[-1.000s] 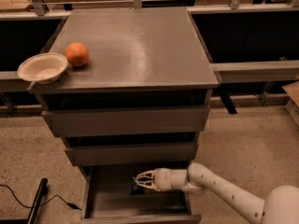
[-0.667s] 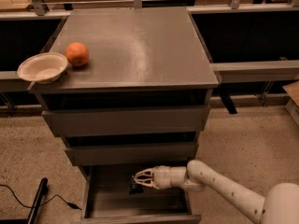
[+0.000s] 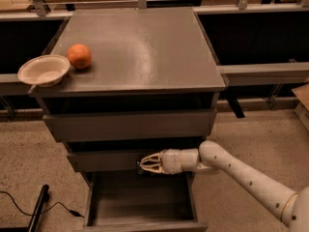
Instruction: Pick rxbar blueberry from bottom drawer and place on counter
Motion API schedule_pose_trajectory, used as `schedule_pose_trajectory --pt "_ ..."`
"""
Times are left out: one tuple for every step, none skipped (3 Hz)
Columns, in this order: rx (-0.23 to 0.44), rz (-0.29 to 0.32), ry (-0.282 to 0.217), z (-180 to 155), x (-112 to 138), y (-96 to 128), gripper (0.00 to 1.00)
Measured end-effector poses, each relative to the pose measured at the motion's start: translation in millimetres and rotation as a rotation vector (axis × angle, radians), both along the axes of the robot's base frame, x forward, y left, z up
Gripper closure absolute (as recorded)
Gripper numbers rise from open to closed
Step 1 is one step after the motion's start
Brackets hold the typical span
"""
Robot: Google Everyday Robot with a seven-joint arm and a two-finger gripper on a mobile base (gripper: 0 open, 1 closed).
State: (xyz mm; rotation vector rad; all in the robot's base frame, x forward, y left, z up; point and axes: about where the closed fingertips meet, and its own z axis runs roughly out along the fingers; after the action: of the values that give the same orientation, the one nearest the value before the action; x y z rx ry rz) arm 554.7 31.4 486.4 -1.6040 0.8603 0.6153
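Since the earlier frame, the hand (image 3: pixel 145 163) has risen out of the bottom drawer (image 3: pixel 92 202) and now sits above its open tray, level with the drawer front next above. Its fingers are drawn nearly together on a small dark item at their tips, judged to be the rxbar blueberry (image 3: pixel 141 170); the tray floor below shows no bar. Step in hand: lift-out after the grasp. The next move calls for pulling back clear of the drawer fronts, then raising well above the bottom drawer to the desk (image 3: pixel 145 47) and releasing on bare surface.
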Motion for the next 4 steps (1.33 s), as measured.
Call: schedule_pose_trajectory --pt "-0.049 0.037 -0.188 95 -3 -12 1.0" --pt "-0.099 0.029 -0.277 140 -9 -18 1.0" --pt "-0.157 0.01 -0.382 200 -14 -23 1.0" --pt "-0.204 -0.002 -0.476 256 -6 -23 1.0"
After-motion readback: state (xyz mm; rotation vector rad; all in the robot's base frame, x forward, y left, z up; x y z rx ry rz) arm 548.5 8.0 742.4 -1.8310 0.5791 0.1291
